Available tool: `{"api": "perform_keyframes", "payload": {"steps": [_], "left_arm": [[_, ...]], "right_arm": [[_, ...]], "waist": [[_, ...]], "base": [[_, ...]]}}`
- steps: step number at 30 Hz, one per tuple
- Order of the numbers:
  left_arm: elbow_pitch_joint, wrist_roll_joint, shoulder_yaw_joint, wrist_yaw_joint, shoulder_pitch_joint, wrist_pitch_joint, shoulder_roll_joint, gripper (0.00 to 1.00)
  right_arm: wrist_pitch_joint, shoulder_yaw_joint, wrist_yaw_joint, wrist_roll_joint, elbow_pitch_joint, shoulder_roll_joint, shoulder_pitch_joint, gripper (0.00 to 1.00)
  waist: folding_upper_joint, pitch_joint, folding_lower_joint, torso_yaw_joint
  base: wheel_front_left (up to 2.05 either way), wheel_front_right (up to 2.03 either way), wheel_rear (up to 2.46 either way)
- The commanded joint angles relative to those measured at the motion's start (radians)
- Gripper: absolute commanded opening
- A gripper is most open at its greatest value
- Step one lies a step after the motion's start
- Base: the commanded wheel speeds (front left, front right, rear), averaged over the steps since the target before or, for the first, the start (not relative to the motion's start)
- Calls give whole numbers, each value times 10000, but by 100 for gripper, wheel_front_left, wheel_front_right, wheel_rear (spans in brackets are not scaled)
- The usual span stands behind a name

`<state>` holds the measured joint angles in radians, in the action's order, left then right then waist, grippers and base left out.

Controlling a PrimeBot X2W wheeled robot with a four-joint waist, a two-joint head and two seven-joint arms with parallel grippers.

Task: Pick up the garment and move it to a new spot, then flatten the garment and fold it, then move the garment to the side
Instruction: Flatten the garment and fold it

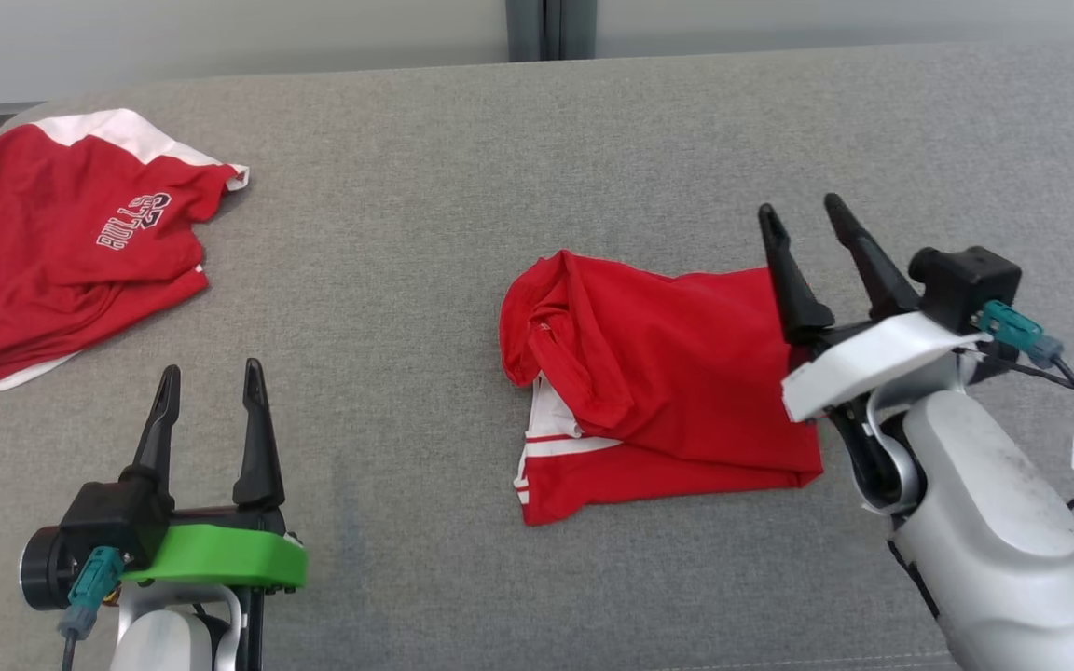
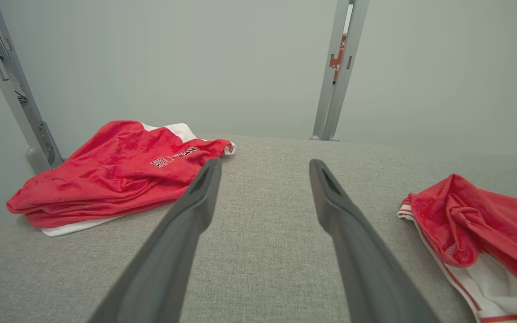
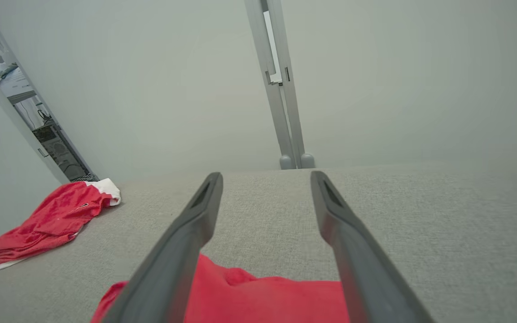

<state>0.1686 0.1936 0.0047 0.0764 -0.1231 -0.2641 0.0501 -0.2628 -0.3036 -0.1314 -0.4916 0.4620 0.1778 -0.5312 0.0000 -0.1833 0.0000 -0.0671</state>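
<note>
Head view: red garment (image 1: 667, 373) lay roughly folded.
My left gripper (image 1: 211, 369) and right gripper (image 1: 799, 207) had jaws apart; moving it aside seemed left.

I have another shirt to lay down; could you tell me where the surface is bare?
Bare: the middle between the lettered shirt and the bunched shirt, and the far strip beyond it. Crowded: right side, where the right claw hangs over that shirt.
</note>
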Motion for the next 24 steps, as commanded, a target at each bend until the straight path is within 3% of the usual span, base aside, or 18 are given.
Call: {"api": "perform_keyframes", "payload": {"steps": [1, 6, 17, 24], "left_arm": [[-21, -32, 41, 25, 57, 1, 9, 100], [-23, -103, 37, 58, 90, 1, 11, 100], [68, -307, -207, 171, 24, 1, 11, 100], [477, -725, -1637, 432, -574, 1, 11, 100]], "right_arm": [[-24, 211, 15, 194, -219, 111, 377, 100], [-24, 865, 15, 753, -1070, 243, 1294, 100], [-25, 1719, 15, 1295, -2218, -280, 2698, 100], [-26, 1783, 15, 1552, -2423, -499, 2872, 100]], "waist": [[0, 57, 0, 108], [0, 132, 0, 274], [0, 297, 0, 344], [0, 327, 0, 496]], "base": [[0, 0, 0], [0, 0, 0], [0, 0, 0], [0, 0, 0]]}}
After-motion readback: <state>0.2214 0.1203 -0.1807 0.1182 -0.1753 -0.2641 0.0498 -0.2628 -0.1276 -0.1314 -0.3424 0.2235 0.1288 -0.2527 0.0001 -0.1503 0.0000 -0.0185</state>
